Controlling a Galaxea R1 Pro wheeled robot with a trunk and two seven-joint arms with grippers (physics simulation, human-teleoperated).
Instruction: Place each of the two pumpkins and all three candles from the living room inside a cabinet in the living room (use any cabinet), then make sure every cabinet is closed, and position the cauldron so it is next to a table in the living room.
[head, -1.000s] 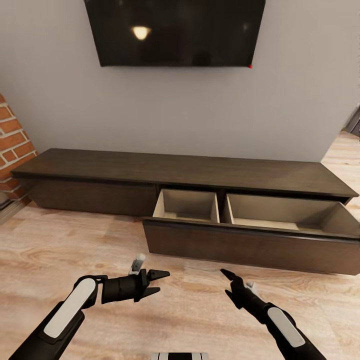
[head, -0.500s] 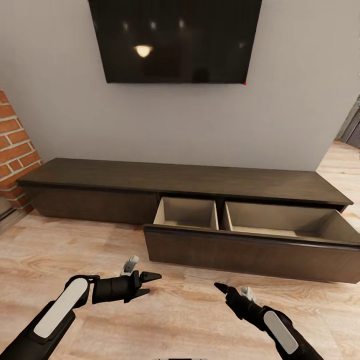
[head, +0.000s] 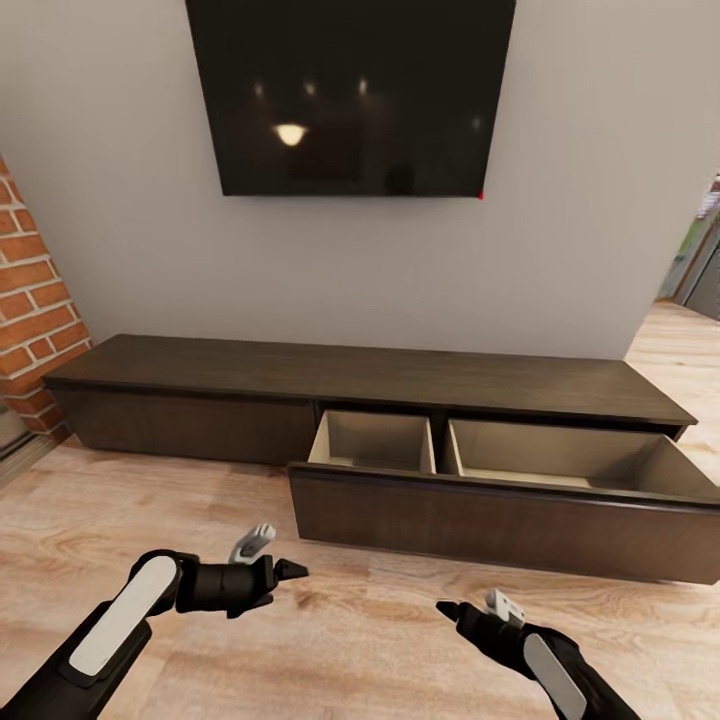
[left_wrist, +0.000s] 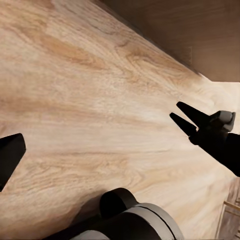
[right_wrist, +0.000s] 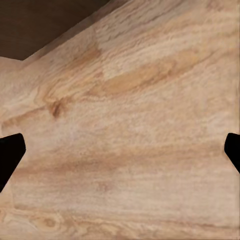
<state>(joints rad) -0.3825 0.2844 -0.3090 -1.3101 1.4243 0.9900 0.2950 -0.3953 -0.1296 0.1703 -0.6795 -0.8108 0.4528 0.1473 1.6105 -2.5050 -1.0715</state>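
No readable brand, label or writing showing anywhere; the wall TV (head: 350, 95) is displaying nothing but lamp reflections and a small red dot at its lower right corner.

Cabinet (head: 200, 365) is sitting against the grey wall under the TV, low and long, dark brown. Its wide right-hand drawer (head: 500, 520) is standing pulled out over the wood floor (head: 150, 500); two pale tan compartments are showing inside it, split by a divider, and what shows of their insides is looking bare. The left drawer front is sitting flush. Brick wall (head: 35, 310) is standing at the left end of the cabinet.

Left gripper (head: 290, 572) is hanging low over the floor, short of the drawer front, pointing toward the right gripper (head: 447, 608), well apart from it. Both are carrying nothing.

Fingers: the right wrist view is putting a dark tip at each edge with bare floor between, so the right pair is standing wide. The left wrist view is catching one left fingertip (left_wrist: 10, 155) at the edge, so I cannot tell the left gap; that view is also taking in the right gripper (left_wrist: 182, 116) from the side, over the floor, its tips looking close there.
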